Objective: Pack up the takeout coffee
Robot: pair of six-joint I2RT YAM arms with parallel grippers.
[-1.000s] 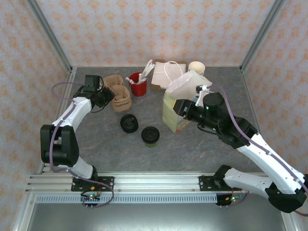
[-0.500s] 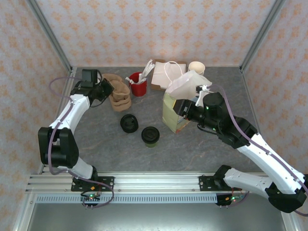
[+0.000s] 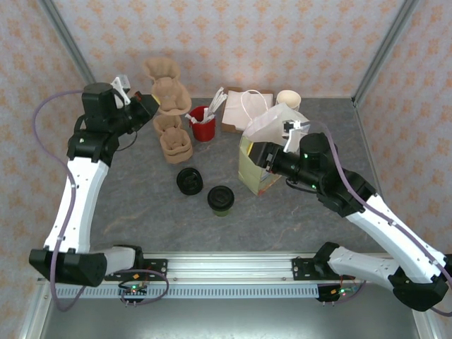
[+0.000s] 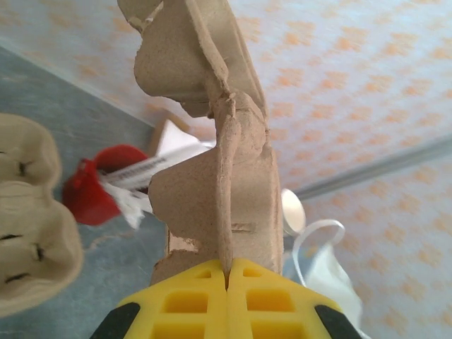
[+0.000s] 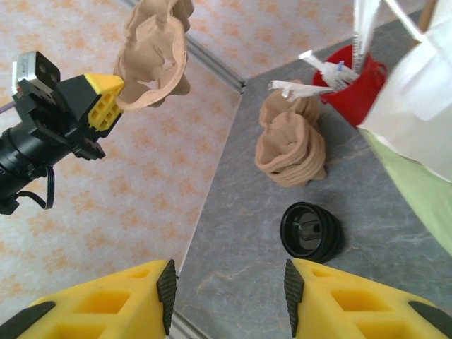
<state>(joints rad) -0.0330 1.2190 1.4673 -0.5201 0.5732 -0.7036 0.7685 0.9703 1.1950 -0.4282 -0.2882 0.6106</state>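
One lidded coffee cup (image 3: 221,200) stands untouched on the table (image 3: 141,205), well below the left gripper (image 3: 147,104) and off to its right, and near the right gripper (image 3: 263,157) on that gripper's left. A loose black lid (image 3: 189,181) lies just beside the cup.

Left gripper: clenched on the thin edge of a cardboard cup tray (image 3: 165,83), held high above the tray stack (image 3: 175,140).

Right gripper: fingers apart, nothing between them, hard by the paper bag (image 3: 253,175).

Likely best handling: keep the pinch firm, level the tilted tray, and bring it across to the right gripper, which takes hold of its other side.
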